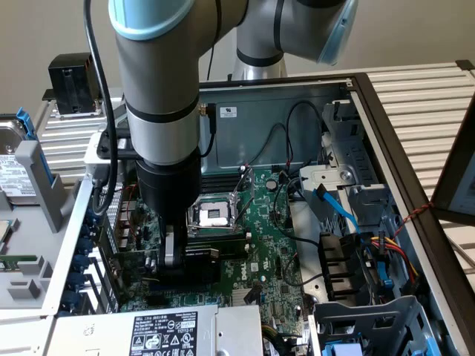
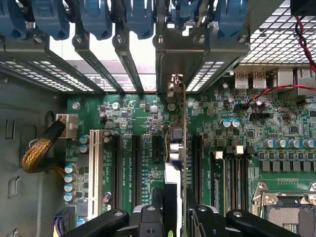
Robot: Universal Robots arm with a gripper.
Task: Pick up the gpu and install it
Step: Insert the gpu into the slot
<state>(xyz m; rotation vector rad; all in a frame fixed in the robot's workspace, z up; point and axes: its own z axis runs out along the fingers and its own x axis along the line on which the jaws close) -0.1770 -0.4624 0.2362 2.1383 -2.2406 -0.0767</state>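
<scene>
The computer case (image 1: pixel 386 141) lies open. On the motherboard (image 1: pixel 274 245), the processor socket (image 1: pixel 211 215) sits at 1 o'clock from the gripper (image 1: pixel 174 256), which is clamped on the gpu (image 2: pixel 183 148), edge-on over the expansion slots (image 2: pixel 136 170).

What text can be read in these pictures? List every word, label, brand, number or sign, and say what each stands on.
Nothing reads clearly enough to quote.
Power supply label: white print on black, too small to read.
White sticker: blurred.
Hard drive label: blurred.
Motherboard printing: too small to read.
gpu, edge-on in the tool: no lettering shows.
</scene>
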